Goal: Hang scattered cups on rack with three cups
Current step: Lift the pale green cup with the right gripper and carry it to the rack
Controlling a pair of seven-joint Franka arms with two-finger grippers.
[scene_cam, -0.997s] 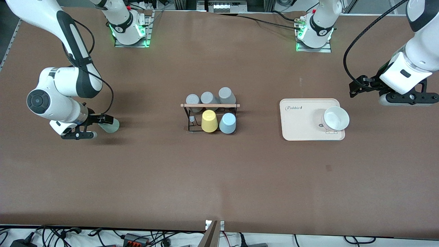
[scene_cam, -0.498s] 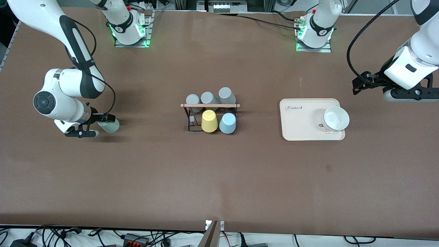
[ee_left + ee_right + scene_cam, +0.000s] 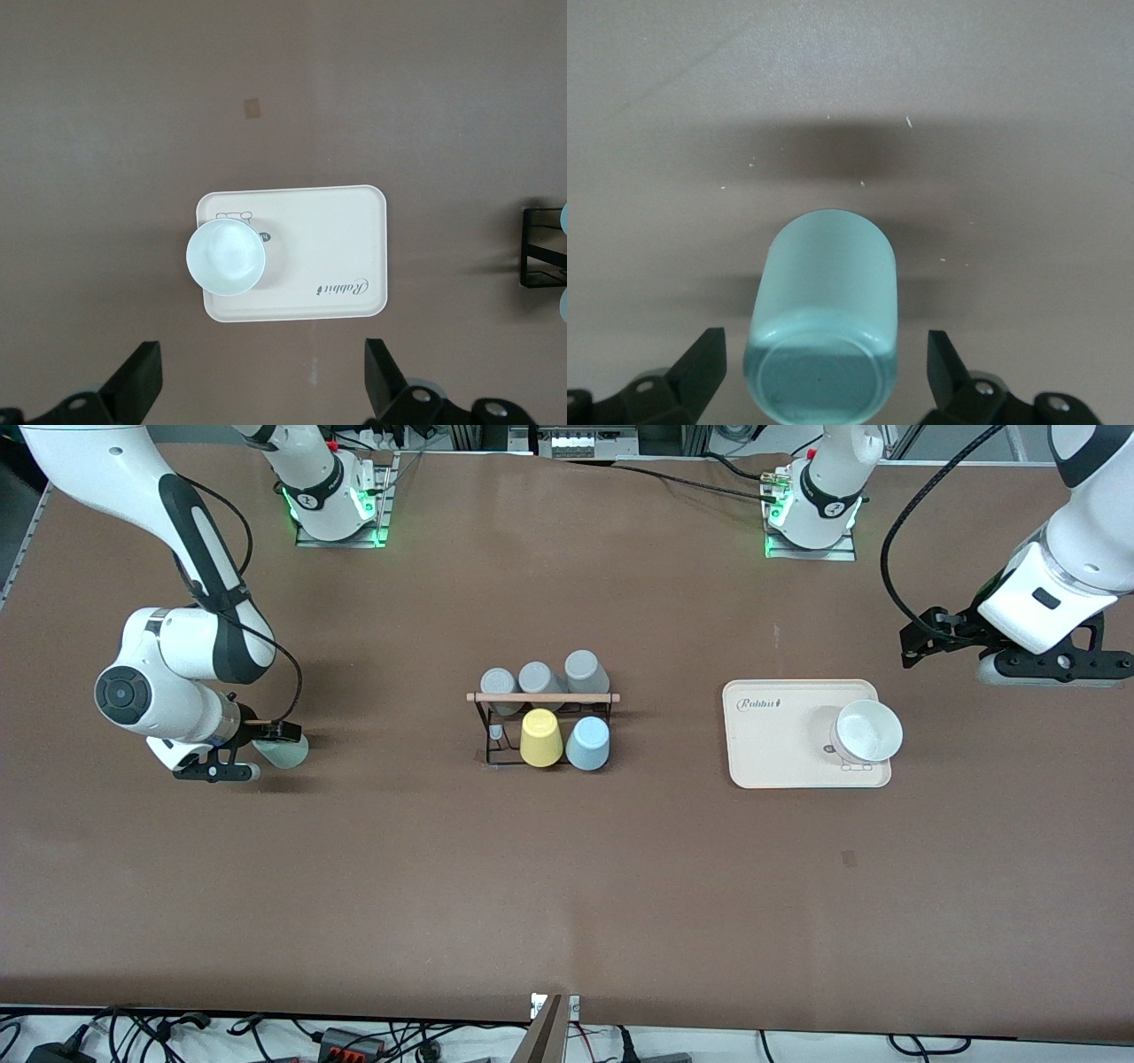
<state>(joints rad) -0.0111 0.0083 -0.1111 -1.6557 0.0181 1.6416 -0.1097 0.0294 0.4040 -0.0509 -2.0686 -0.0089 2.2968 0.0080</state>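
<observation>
Right gripper (image 3: 237, 755) is hovering low at the right arm's end of the table, jaws apart and straddling one pale green cup (image 3: 824, 310) standing upside down, fingers (image 3: 700, 363) clear of its wall. Bare brown table (image 3: 354, 886) is surrounding it. Rack (image 3: 542, 726) is standing mid-table, carrying one yellow cup (image 3: 540, 738), one light blue cup (image 3: 588, 742) and three grey cups (image 3: 540, 679). Left gripper (image 3: 261, 390) is hanging with jaws apart, near one cream tray (image 3: 780, 740) lettered "Rabbit", holding one white bowl (image 3: 869, 731).
</observation>
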